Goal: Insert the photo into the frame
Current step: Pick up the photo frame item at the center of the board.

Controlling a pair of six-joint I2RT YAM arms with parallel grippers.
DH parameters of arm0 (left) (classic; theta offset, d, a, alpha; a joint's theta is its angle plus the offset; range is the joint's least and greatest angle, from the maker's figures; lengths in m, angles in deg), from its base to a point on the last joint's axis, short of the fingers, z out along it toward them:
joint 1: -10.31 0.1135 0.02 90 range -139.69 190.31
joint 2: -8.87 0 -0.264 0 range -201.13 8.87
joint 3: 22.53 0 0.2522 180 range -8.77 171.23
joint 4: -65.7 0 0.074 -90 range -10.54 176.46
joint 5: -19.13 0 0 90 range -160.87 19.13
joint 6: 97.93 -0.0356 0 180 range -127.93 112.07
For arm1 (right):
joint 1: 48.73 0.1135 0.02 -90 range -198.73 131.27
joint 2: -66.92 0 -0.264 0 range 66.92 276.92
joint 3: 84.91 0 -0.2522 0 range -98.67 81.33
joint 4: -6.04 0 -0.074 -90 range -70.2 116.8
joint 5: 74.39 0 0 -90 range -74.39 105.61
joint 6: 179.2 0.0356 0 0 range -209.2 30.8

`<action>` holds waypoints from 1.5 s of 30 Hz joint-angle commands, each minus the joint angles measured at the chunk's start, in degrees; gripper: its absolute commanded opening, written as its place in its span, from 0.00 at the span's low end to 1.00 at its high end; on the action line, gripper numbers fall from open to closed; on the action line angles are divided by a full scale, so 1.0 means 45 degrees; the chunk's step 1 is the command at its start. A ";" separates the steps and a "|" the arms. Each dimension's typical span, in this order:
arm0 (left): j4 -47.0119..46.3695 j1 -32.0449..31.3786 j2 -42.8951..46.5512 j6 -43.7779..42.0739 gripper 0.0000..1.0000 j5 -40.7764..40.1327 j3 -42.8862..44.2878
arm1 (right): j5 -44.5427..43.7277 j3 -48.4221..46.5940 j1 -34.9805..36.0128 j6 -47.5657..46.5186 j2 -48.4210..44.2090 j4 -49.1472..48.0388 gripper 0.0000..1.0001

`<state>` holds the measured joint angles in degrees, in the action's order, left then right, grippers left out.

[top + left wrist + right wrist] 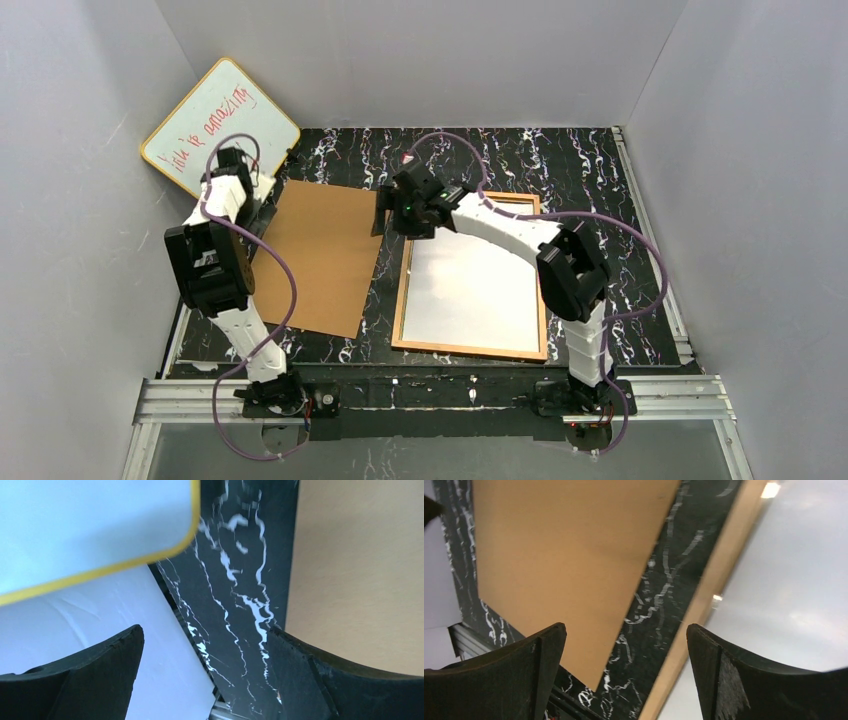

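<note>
The frame (470, 351), orange-brown and thin-edged, lies flat right of centre on the mat. A plain white sheet (475, 285) fills it, and I cannot tell whether that is the photo face down; no printed picture shows in any view. The brown fibreboard back (320, 255) lies loose to the frame's left. My right gripper (385, 212) hangs open over the mat strip between the back's corner (574, 580) and the frame's edge (709, 595), holding nothing (625, 630). My left gripper (232, 160) is open and empty at the far left (205, 632), beside the back (360, 570).
A yellow-edged whiteboard (220, 125) with red writing leans in the back left corner, close above my left gripper (95, 525). The black marbled mat (560, 160) covers the table. Grey walls close in on three sides. A metal rail (450, 395) runs along the near edge.
</note>
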<state>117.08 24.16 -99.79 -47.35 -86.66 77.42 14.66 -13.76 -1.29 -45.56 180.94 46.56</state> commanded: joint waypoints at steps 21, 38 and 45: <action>-0.0951 0.0113 0.0965 -0.0577 0.90 0.1601 -0.4957 | -0.0903 0.0172 0.0805 0.0885 0.2354 -0.1654 0.99; 0.0776 -0.1626 0.1216 -0.0074 0.95 0.2281 -0.3175 | -0.2260 0.2086 -0.0055 0.1686 0.1379 -0.1020 0.99; 0.0612 -0.0364 0.0293 0.0035 0.94 0.1966 -0.1382 | -0.1611 0.1503 -0.0065 0.1883 0.1749 -0.0795 0.99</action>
<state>119.16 20.07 -95.97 -48.20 -77.85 68.09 7.23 -5.63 -1.31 -37.89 186.40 36.81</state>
